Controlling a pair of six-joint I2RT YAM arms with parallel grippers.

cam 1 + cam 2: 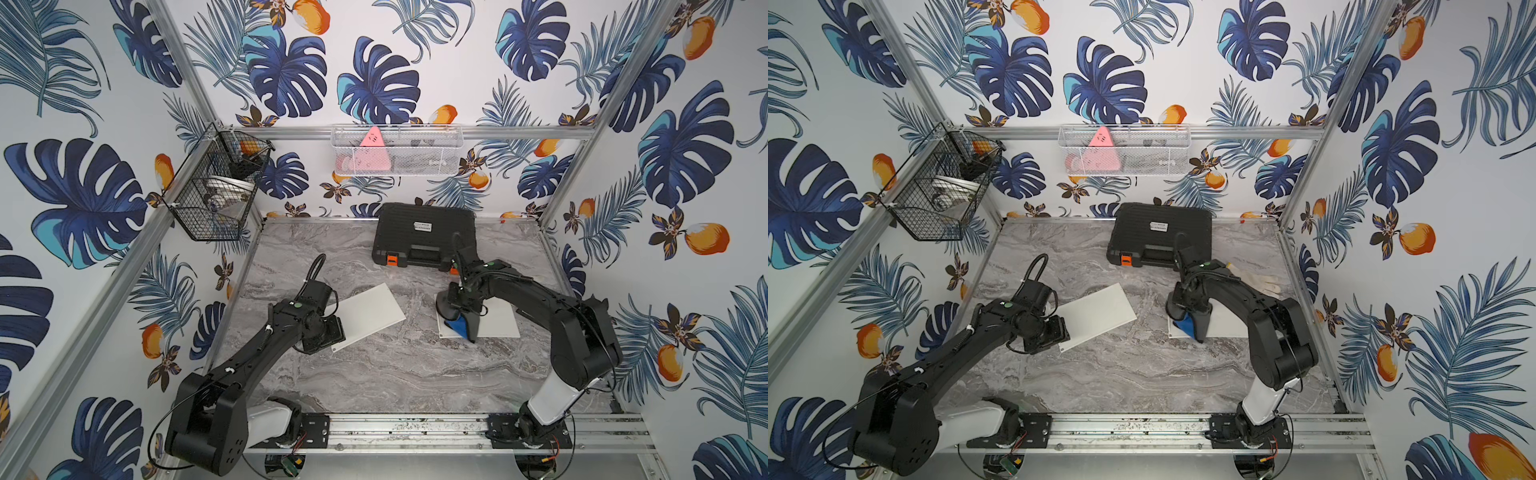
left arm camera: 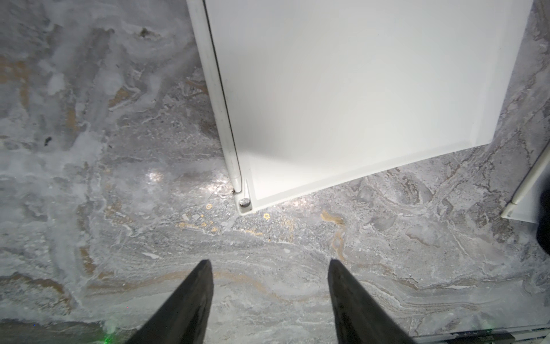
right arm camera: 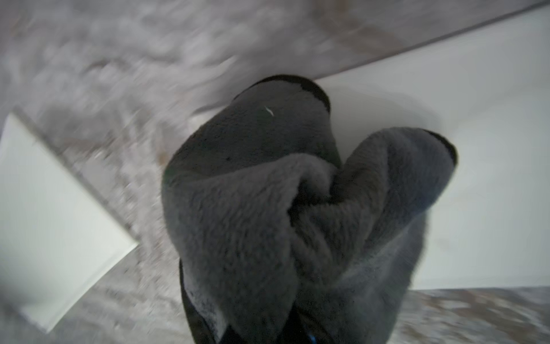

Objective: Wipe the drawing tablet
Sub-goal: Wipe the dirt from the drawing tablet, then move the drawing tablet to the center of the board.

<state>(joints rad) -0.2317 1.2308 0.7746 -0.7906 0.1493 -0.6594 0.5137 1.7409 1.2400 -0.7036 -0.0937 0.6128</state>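
A white drawing tablet (image 1: 498, 322) (image 1: 1229, 324) lies flat on the marble table at the right. My right gripper (image 1: 465, 328) is shut on a bunched cloth (image 3: 297, 208), dark grey with a blue part (image 1: 455, 326), and holds it down on that tablet's left end (image 3: 446, 89). The cloth hides the fingers. A second white tablet (image 1: 370, 311) (image 2: 357, 89) lies tilted at the left, with a stylus (image 2: 220, 98) along one edge. My left gripper (image 2: 269, 263) is open over bare table just off that tablet's near corner, holding nothing.
A black carry case (image 1: 424, 237) sits at the back of the table. A white glove (image 1: 1258, 282) lies behind the right arm. A black wire basket (image 1: 212, 187) hangs on the left wall and a white mesh basket (image 1: 397, 149) on the back wall.
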